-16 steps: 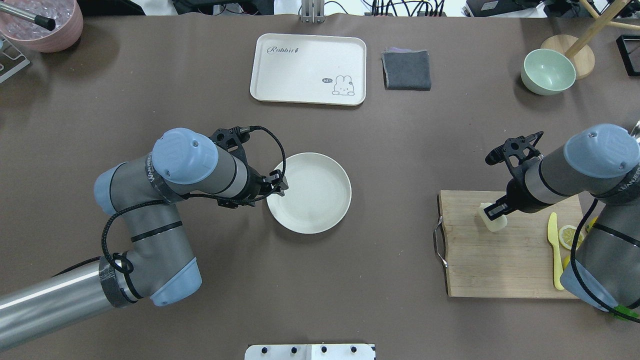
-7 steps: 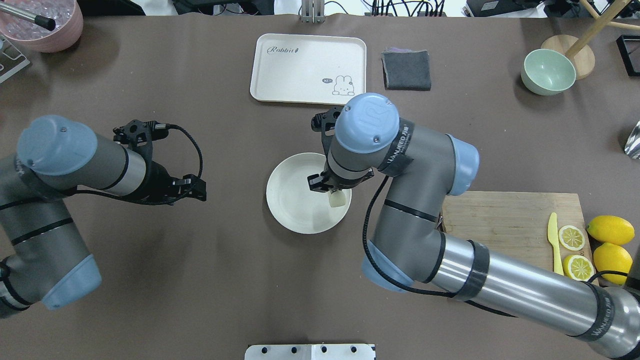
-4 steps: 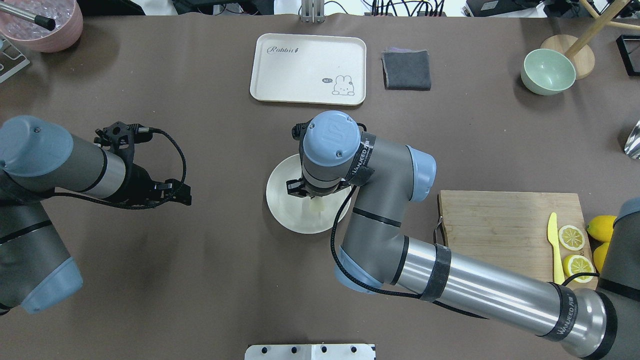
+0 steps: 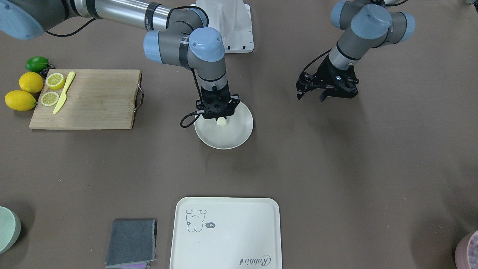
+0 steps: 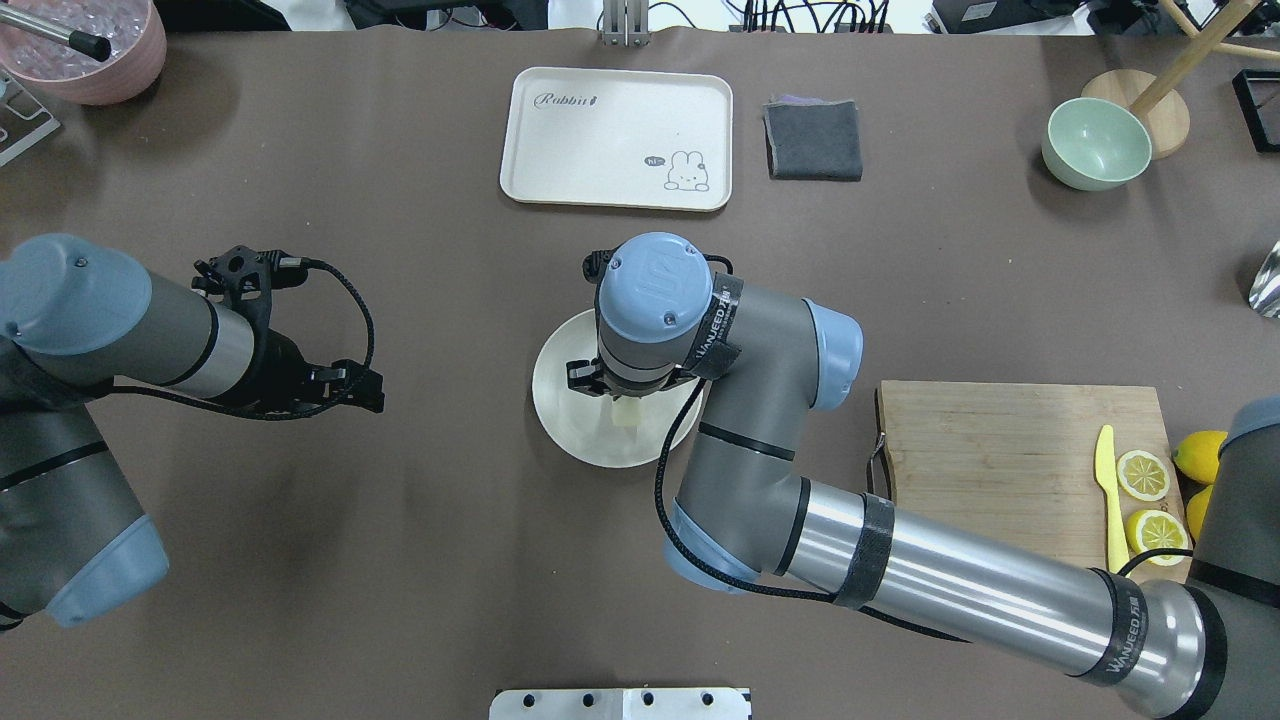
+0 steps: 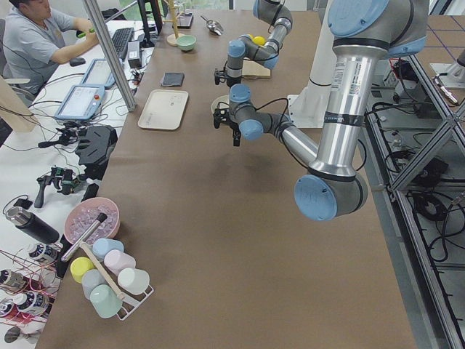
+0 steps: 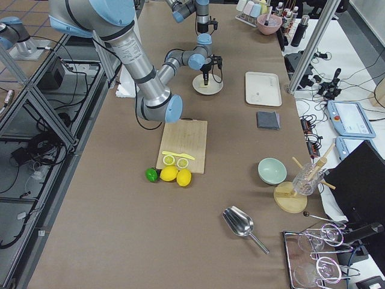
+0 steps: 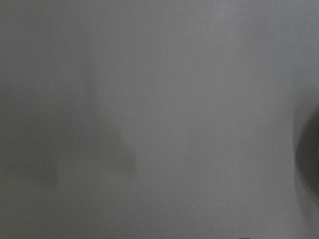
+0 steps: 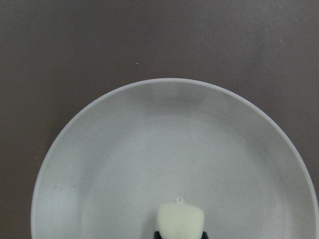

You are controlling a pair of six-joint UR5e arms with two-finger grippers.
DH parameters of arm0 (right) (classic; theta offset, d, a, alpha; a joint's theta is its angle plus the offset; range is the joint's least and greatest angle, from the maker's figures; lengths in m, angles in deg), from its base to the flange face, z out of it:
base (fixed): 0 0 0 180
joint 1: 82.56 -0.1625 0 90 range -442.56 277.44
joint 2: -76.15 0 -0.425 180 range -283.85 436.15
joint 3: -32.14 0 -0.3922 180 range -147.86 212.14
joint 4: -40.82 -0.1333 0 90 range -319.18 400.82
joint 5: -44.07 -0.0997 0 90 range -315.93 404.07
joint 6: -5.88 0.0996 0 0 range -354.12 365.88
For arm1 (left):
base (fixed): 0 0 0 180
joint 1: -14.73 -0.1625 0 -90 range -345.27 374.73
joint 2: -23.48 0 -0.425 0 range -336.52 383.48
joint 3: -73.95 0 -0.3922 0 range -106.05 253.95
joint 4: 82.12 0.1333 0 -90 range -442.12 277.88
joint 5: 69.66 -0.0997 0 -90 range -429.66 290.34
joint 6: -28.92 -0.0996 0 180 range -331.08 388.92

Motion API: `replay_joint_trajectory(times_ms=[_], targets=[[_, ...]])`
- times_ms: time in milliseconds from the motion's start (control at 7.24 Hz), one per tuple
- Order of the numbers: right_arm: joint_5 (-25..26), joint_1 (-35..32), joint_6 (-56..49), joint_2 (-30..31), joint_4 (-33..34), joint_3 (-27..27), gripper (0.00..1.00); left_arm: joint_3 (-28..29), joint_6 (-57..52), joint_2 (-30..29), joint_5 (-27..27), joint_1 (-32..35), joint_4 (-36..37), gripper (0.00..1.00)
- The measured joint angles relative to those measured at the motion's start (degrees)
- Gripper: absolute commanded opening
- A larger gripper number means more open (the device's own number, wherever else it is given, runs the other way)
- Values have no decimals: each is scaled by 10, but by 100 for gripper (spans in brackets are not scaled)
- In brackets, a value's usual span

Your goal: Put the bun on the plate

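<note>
The off-white round plate (image 5: 560, 440) lies mid-table, and it fills the right wrist view (image 9: 99, 164). My right gripper (image 5: 620, 395) stands straight down over the plate's middle, opening to let go of the pale cream bun (image 5: 628, 412), still between its fingers. The bun (image 4: 221, 121) hangs at or just above the plate's floor; I cannot tell whether it touches. In the right wrist view the bun (image 9: 180, 219) sits at the bottom edge between the dark fingertips. My left gripper (image 5: 378, 392) hovers open and empty over bare table, well to the plate's left. The left wrist view holds only table.
A cream tray (image 5: 560, 150) with a drawing, a folded grey cloth (image 5: 813, 140) and a mint bowl (image 5: 1096, 143) lie along the far side. At the right are a wooden cutting board (image 5: 1000, 470), a yellow knife (image 5: 1106, 490) and lemon halves (image 5: 1142, 475). A pink bowl (image 5: 85, 60) occupies the far left corner.
My right arm carried the bun from the cutting board to above the plate and lowered it. My left gripper drew back leftward from the plate's rim.
</note>
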Motion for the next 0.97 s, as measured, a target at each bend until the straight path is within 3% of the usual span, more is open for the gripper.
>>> replay_joint_trajectory(times_ms=[138,553,829,967], targets=[[1,0,0,0,0,0,98,0,0,0,-1,0,0,87],[0,-3,0,-1,-1,4,100,4,-1,2,0,8,0,87],[-26,-34,-8,17,6,48,100,15,-23,14,16,50,4,87],[-55,-61,-26,59,8,90,100,16,-71,38,44,91,7,87]])
